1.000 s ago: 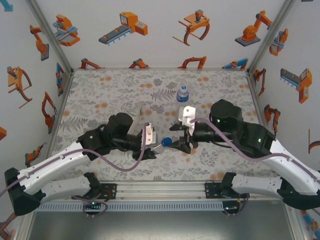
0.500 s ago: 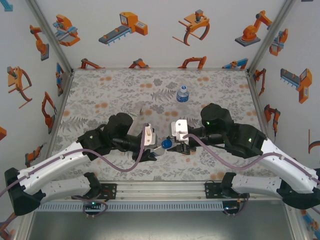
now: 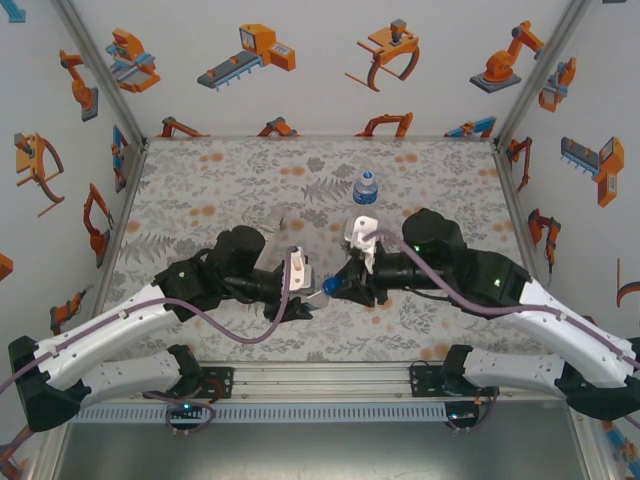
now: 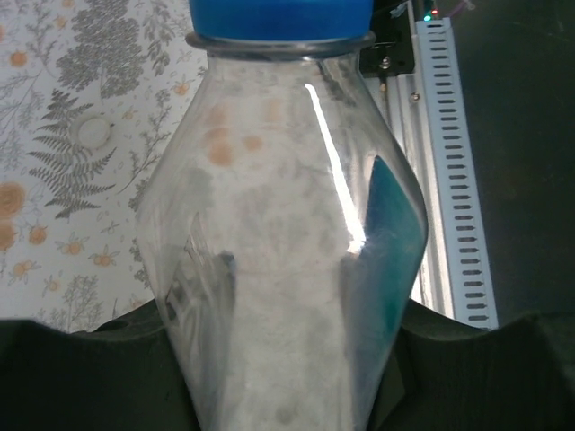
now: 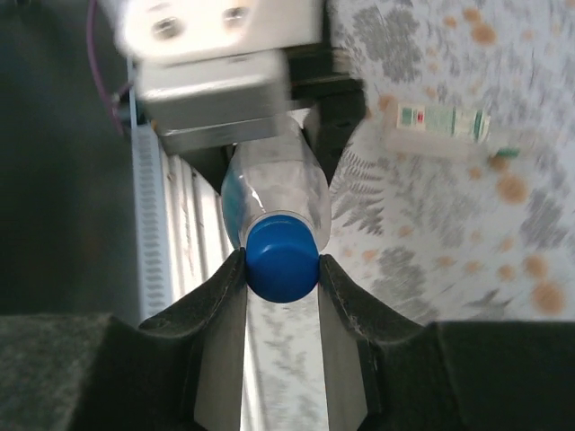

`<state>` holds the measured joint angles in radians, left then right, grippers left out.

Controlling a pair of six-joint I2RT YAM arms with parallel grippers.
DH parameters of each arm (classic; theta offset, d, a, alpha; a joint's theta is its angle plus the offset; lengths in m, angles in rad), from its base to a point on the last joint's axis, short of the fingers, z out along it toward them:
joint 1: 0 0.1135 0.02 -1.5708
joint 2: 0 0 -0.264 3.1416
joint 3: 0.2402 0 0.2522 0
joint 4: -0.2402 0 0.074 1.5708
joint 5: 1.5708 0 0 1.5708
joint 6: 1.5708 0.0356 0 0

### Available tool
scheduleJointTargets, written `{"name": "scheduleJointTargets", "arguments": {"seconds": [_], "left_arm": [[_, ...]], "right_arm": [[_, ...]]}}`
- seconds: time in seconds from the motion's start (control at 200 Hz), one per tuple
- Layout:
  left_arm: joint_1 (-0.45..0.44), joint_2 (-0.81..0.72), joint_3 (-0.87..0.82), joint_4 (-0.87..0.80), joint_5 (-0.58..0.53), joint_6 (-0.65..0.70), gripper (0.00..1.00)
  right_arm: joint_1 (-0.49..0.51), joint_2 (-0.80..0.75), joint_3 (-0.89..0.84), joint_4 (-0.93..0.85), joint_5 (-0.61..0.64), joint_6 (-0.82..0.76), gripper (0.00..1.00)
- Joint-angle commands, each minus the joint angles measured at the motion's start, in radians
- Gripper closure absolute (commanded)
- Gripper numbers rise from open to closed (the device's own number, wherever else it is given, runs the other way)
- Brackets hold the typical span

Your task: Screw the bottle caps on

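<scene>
From above, my left gripper (image 3: pixel 305 292) and right gripper (image 3: pixel 346 288) meet nose to nose near the front of the grey floral-patterned table (image 3: pixel 200 190). Between them lies a small clear plastic bottle (image 3: pixel 319 289), held sideways, with its round blue plastic screw cap (image 3: pixel 331 286) towards my right gripper. A second clear bottle with a blue cap (image 3: pixel 366 187) stands upright, well apart at the far side.

My left wrist camera has the clear bottle clamped between my 2 dark fingers, with the blue cap seated on its neck.

My right wrist camera has my 2 fingers closed snugly on the blue cap, 1 on each side. A slim bottle with a white-and-green label (image 5: pixel 445 121) lies flat beyond.
</scene>
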<state>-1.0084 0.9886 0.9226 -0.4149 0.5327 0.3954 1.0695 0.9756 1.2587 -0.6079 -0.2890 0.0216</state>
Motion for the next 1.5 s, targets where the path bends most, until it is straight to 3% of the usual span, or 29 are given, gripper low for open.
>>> {"name": "scheduleJointTargets", "arguments": {"seconds": [0.0, 0.195, 0.305, 0.441, 0.581, 0.686, 0.951, 1.187, 1.272, 1.497], "left_arm": [[-0.005, -0.010, 0.009, 0.040, -0.060, 0.005, 1.00], [-0.006, 0.006, 0.009, 0.068, -0.095, 0.018, 1.00], [-0.005, 0.015, 0.009, 0.080, -0.095, 0.020, 1.00], [-0.005, 0.023, 0.010, 0.087, -0.084, 0.019, 1.00], [-0.005, 0.023, 0.014, 0.073, -0.079, 0.015, 1.00], [-0.006, 0.018, 0.013, 0.067, -0.065, 0.011, 1.00], [-0.005, 0.024, 0.037, 0.019, 0.010, 0.003, 1.00], [-0.005, 0.010, 0.040, 0.005, 0.094, 0.005, 1.00], [-0.006, 0.006, 0.043, -0.003, 0.115, 0.005, 1.00], [-0.005, 0.003, 0.043, -0.007, 0.130, 0.000, 1.00]], "right_arm": [[-0.001, -0.012, -0.028, 0.028, 0.212, 0.531, 1.00], [-0.001, -0.019, -0.123, 0.023, 0.367, 1.261, 1.00], [0.000, -0.005, -0.124, 0.077, 0.376, 1.304, 1.00], [0.001, 0.023, -0.066, 0.029, 0.387, 1.163, 0.99], [0.000, -0.008, -0.049, 0.045, 0.366, 0.934, 0.61], [0.001, -0.048, -0.042, 0.046, 0.351, 0.683, 0.49], [0.000, -0.084, 0.012, 0.042, 0.220, 0.104, 0.48], [0.000, -0.072, 0.042, -0.020, -0.157, -0.346, 0.49], [0.000, -0.063, 0.041, -0.041, -0.209, -0.415, 0.49], [0.001, -0.042, 0.020, -0.021, -0.195, -0.428, 0.56]]}}
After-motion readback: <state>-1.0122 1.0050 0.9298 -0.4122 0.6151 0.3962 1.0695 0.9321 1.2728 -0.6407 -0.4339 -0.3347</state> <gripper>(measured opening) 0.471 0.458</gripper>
